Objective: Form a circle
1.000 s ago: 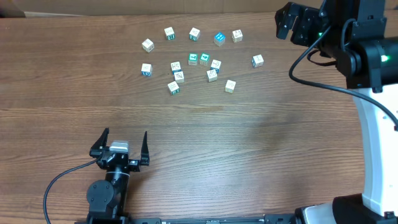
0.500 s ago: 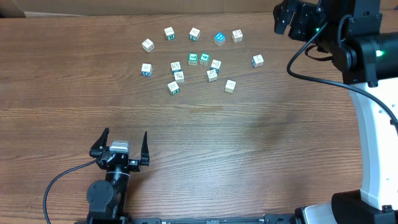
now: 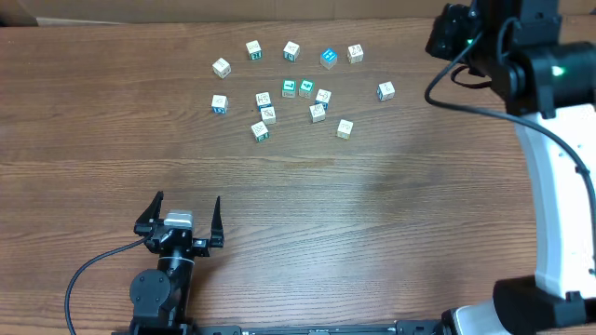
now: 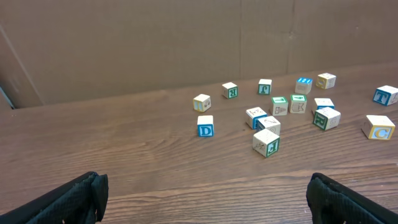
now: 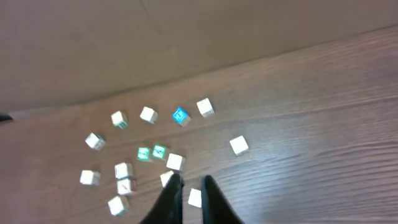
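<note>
Several small whitish letter cubes (image 3: 289,88) lie scattered on the far middle of the wooden table (image 3: 372,205), in no clear ring. They also show in the left wrist view (image 4: 267,143) and the right wrist view (image 5: 175,162). My left gripper (image 3: 188,200) sits near the front left, far from the cubes, open and empty (image 4: 205,193). My right gripper (image 3: 445,35) hangs high at the far right, to the right of the cubes. Its fingers are shut with nothing between them (image 5: 191,179), and the cubes lie well below.
A brown cardboard wall (image 4: 124,50) runs along the table's far edge. The right arm's white column (image 3: 559,186) stands at the right side with a black cable (image 3: 466,116) looping off it. A black cable (image 3: 93,270) trails from the left arm.
My right gripper has shut and drawn a little to the right at the far corner. The left arm and the cubes have not moved.
</note>
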